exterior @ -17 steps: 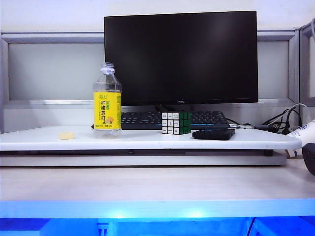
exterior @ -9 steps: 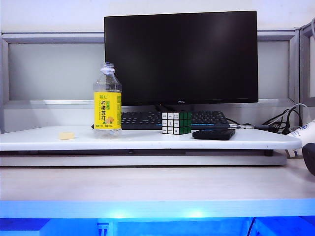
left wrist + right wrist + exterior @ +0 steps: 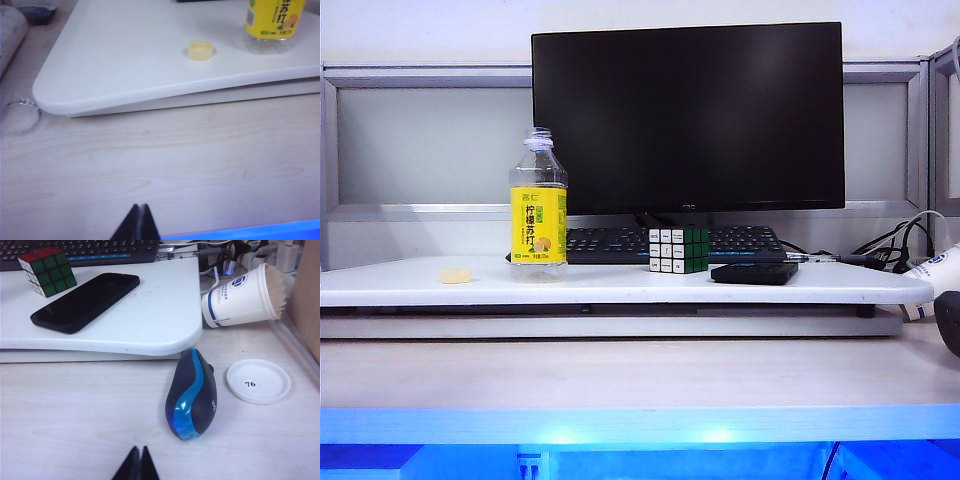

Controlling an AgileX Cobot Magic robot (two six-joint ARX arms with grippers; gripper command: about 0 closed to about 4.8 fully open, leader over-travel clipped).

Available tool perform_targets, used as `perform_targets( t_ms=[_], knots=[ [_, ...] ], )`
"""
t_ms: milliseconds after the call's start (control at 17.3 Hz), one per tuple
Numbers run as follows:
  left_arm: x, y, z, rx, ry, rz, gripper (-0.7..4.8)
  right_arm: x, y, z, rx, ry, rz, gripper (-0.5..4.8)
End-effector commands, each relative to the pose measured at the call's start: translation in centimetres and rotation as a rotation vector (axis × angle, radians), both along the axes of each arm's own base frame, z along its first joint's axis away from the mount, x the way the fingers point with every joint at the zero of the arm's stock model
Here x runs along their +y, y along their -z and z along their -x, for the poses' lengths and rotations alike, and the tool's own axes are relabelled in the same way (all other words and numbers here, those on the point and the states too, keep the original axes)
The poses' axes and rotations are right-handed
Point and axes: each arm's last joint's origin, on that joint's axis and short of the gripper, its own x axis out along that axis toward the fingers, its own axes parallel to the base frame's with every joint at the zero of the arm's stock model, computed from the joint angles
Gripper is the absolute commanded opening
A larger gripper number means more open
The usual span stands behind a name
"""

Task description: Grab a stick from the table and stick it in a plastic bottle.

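The clear plastic bottle (image 3: 538,205) with its yellow label stands uncapped on the raised white shelf board (image 3: 620,285) of the table (image 3: 620,370); its base (image 3: 272,20) shows in the left wrist view. Several thin pale tan sticks (image 3: 277,287) fill the mouth of a paper cup (image 3: 240,295) lying on its side. No single stick lies loose in view. My left gripper (image 3: 140,206) is shut and empty over the bare desk in front of the shelf. My right gripper (image 3: 138,448) is shut and empty, short of a mouse. Neither arm shows in the exterior view.
A yellow bottle cap (image 3: 201,50) lies on the shelf beside the bottle. A blue-black mouse (image 3: 192,395) and a white lid (image 3: 258,381) sit on the desk. A black phone (image 3: 85,300), a puzzle cube (image 3: 47,271), a keyboard (image 3: 610,243) and a monitor (image 3: 687,115) occupy the shelf.
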Motion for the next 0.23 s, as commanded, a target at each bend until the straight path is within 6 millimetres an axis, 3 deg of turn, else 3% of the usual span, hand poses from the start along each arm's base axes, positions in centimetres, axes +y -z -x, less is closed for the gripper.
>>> perform_targets(
  t_ms=[58, 231],
  knots=[
    [-0.02, 0.08, 0.01, 0.008, 0.007, 0.008, -0.06, 0.01, 0.23, 0.0, 0.014, -0.003, 0.003, -0.04],
    [-0.02, 0.08, 0.01, 0.008, 0.007, 0.008, -0.06, 0.03, 0.23, 0.0, 0.013, -0.008, 0.002, -0.04]
  ],
)
